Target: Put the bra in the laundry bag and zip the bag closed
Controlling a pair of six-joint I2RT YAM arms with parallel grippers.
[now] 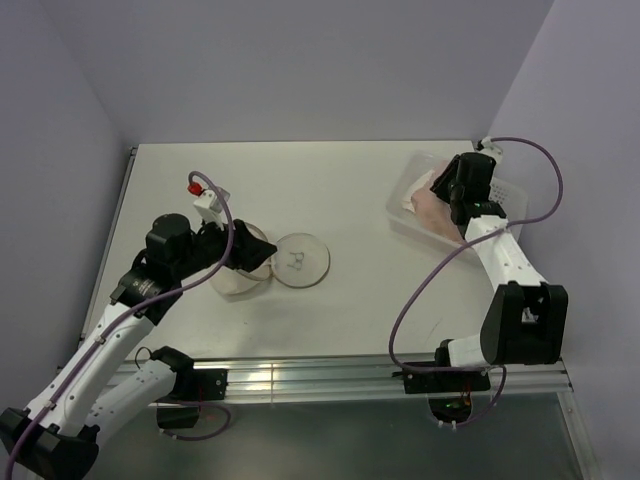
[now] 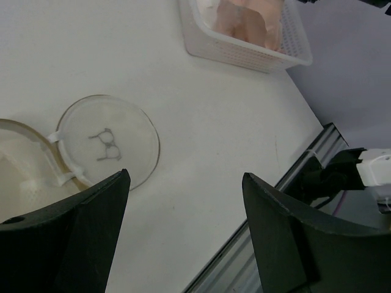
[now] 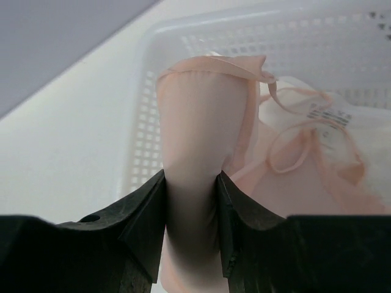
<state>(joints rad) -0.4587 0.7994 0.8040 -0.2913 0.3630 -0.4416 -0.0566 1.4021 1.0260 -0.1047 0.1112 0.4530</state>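
Observation:
The pink bra (image 3: 201,116) lies in a clear perforated plastic bin (image 1: 412,210) at the back right. My right gripper (image 3: 190,183) is shut on a folded cup of the bra, over the bin (image 3: 146,91). The whitish mesh laundry bag (image 1: 236,275) stands open left of centre, its round lid (image 1: 300,260) with a dark bra outline flopped flat on the table to its right. My left gripper (image 1: 262,256) is open and empty just above the bag's rim. In the left wrist view the lid (image 2: 110,143) and bag (image 2: 24,171) show at left, the bin (image 2: 244,49) beyond.
The table's near metal rail (image 1: 330,375) runs along the front, and it shows in the left wrist view (image 2: 269,213). Grey walls close the back and sides. A purple cable (image 1: 425,290) loops from the right arm over the table.

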